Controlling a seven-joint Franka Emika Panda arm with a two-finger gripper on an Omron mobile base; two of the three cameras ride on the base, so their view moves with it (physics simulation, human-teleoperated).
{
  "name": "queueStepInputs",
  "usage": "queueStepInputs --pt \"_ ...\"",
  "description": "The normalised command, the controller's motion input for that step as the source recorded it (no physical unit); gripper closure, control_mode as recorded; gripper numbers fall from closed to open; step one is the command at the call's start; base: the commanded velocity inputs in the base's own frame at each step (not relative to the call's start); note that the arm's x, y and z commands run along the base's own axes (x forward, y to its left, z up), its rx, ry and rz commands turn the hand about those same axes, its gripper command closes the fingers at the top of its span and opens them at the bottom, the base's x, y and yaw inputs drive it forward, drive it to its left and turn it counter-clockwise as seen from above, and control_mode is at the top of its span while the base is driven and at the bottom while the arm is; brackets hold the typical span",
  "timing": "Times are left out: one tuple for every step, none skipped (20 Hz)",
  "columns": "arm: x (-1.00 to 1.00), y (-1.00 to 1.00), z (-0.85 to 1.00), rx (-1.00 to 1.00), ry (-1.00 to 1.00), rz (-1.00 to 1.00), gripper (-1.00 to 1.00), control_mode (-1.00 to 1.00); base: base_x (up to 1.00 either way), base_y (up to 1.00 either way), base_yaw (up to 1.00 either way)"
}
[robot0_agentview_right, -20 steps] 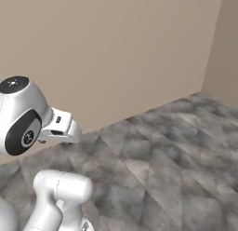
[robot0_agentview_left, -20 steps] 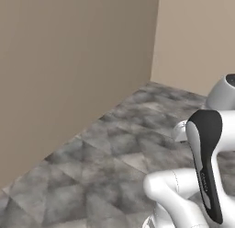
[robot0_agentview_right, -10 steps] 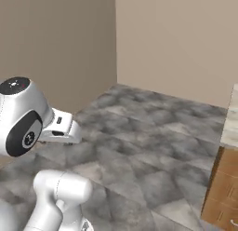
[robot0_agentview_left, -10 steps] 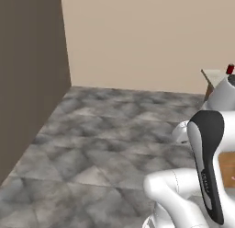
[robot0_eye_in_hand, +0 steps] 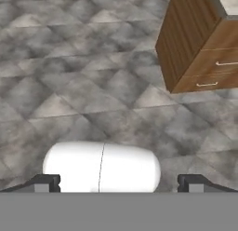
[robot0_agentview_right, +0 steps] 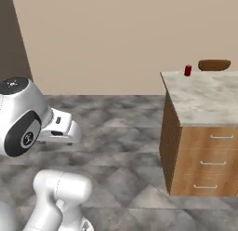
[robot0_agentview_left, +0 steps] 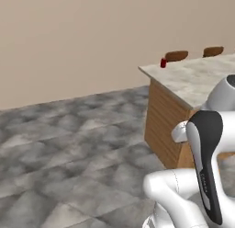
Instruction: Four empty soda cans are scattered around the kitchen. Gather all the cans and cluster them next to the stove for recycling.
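In the left base view, a red soda can (robot0_agentview_left: 163, 63) is seen standing upright at the far corner of a pale marble worktop (robot0_agentview_left: 193, 77), right by its edge. The worktop is carried by a wooden cabinet (robot0_agentview_left: 160, 123) on a grey stone-tile floor (robot0_agentview_left: 69, 149). Two brown chair backs (robot0_agentview_left: 176, 55) are seen behind the far side of the worktop, with a plain beige wall (robot0_agentview_left: 69, 38) beyond.

Over in the right base view, the same can (robot0_agentview_right: 188, 70) is found near the back corner of the worktop (robot0_agentview_right: 209, 97), with a brown rounded shape (robot0_agentview_right: 214, 64) just beside it, probably one of the chair backs, though it's a bit too small to be sure. Three drawers with silver handles (robot0_agentview_right: 213, 162) are shown on the cabinet's front. A darker wall section (robot0_agentview_right: 11, 44) is seen at the far left.

In the hand view, the gripper (robot0_eye_in_hand: 118, 183) is pointed down at the floor (robot0_eye_in_hand: 69, 62), its two dark fingertips (robot0_eye_in_hand: 44, 182) set far apart at the bottom, so it's spread wide with nothing held between them. The cabinet's corner and drawers (robot0_eye_in_hand: 204, 44) are caught at the upper right.
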Motion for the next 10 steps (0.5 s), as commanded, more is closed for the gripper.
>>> queueStepInputs --pt "0.00 0.00 0.00 0.00 0.00 0.00 -1.00 1.00 0.62 0.60 -0.78" --pt "0.00 0.00 0.00 0.00 0.00 0.00 -1.00 1.00 0.64 0.59 -0.78" --pt "0.00 0.00 0.00 0.00 0.00 0.00 -1.00 1.00 0.64 0.60 -0.78" --pt "0.00 0.00 0.00 0.00 0.00 0.00 -1.00 1.00 0.63 0.60 -0.78" --pt "0.00 0.00 0.00 0.00 0.00 0.00 -1.00 1.00 0.63 0.60 -0.78" --pt "0.00 0.00 0.00 0.00 0.00 0.00 -1.00 1.00 0.64 0.60 -0.77" --pt "0.00 0.00 0.00 0.00 0.00 0.00 -1.00 1.00 0.64 0.61 -0.77" --pt "0.00 0.00 0.00 0.00 0.00 0.00 -1.00 1.00 0.57 0.62 -0.77" --pt "0.00 0.00 0.00 0.00 0.00 0.00 -1.00 1.00 0.61 0.66 -0.76" --pt "0.00 0.00 0.00 0.00 0.00 0.00 -1.00 1.00 0.62 0.66 -0.77"
